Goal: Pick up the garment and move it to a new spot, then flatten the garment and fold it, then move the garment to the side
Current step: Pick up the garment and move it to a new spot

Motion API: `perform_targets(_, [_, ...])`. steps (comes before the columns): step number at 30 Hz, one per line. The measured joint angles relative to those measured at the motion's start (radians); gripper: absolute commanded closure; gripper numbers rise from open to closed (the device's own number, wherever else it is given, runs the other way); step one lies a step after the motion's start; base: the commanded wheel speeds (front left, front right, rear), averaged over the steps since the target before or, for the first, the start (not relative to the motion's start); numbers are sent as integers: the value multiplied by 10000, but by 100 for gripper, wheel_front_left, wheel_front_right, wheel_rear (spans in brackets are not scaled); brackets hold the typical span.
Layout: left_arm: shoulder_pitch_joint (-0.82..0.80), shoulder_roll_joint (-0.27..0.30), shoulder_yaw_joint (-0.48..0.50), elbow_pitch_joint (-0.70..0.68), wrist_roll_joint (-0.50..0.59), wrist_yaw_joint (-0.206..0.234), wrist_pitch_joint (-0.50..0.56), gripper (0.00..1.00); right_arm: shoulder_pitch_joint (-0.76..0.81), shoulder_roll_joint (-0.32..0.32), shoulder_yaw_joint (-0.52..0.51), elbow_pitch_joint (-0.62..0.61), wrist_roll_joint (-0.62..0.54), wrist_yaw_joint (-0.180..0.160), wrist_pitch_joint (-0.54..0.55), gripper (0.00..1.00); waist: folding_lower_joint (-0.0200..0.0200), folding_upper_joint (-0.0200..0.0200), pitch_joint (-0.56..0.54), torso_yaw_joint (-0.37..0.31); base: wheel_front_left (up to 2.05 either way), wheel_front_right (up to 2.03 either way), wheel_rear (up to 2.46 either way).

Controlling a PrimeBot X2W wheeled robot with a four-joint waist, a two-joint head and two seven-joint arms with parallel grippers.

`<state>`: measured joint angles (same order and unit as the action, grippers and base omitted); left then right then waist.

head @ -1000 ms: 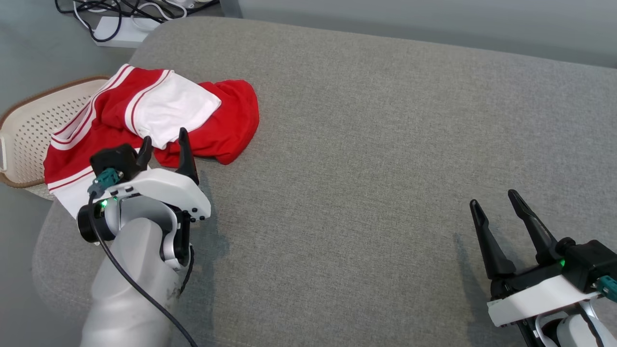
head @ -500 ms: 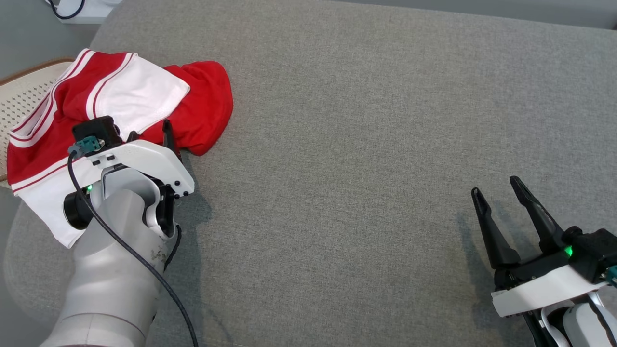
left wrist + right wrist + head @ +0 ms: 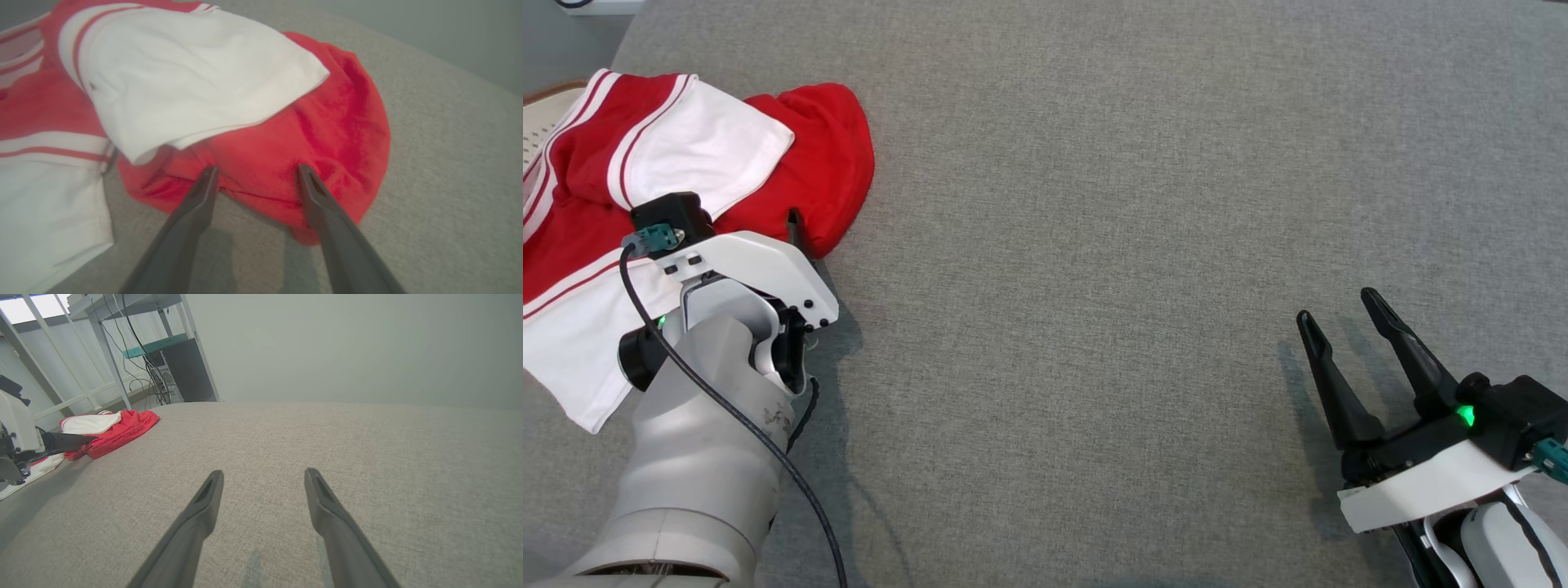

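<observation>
The garment [image 3: 686,155], a crumpled red one with white panels and stripes, lies at the far left of the grey cushion [image 3: 1094,245]. My left gripper [image 3: 256,169] is open, its fingertips [image 3: 210,171] straddling the red hem nearest me and touching the cloth. In the head view its white wrist housing covers most of it, with one dark finger [image 3: 793,229] showing at the red edge. My right gripper [image 3: 1335,306] hovers open and empty at the lower right, far from the garment [image 3: 110,426]. The right wrist view shows its spread fingers [image 3: 263,473] over bare cushion.
A beige perforated basket [image 3: 535,114] sits off the cushion's left edge, behind the garment. A white power strip [image 3: 592,6] lies on the floor beyond. The right wrist view shows a metal rack, a dark cabinet [image 3: 184,371] and cables past the cushion's far edge.
The head camera has tilted, so the whole picture has shifted up and left. My left gripper has tipped forward and down onto the red hem. The right gripper has barely moved.
</observation>
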<state>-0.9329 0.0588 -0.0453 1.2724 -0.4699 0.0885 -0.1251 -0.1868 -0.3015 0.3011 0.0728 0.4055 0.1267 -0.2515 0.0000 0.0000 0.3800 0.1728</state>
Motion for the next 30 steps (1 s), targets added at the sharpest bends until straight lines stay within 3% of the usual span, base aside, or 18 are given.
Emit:
perform_targets(13, [-200,293,27,222,-163,-12,-31,0,-163,-205,320,-119,280,0,0,0,0,0,242,-491,0,0,0])
perform_targets(14, [-200,322,-4,228,-161,-12,-33,15,-189,-209,328,-136,290,0,0,0,0,0,249,-520,0,0,0])
perform_targets(15, [-200,345,-21,236,-161,-33,-82,76,-212,-211,330,-157,291,0,0,0,0,0,254,-543,0,0,0])
perform_targets(16, [-200,370,-36,242,-159,-79,-167,100,-251,-213,334,-167,311,0,0,0,1,0,260,-558,0,0,0])
perform_targets(30, [-186,437,-226,-107,-100,-449,-1227,100,-311,-125,397,-73,422,0,0,0,0,0,-190,-475,0,0,0])
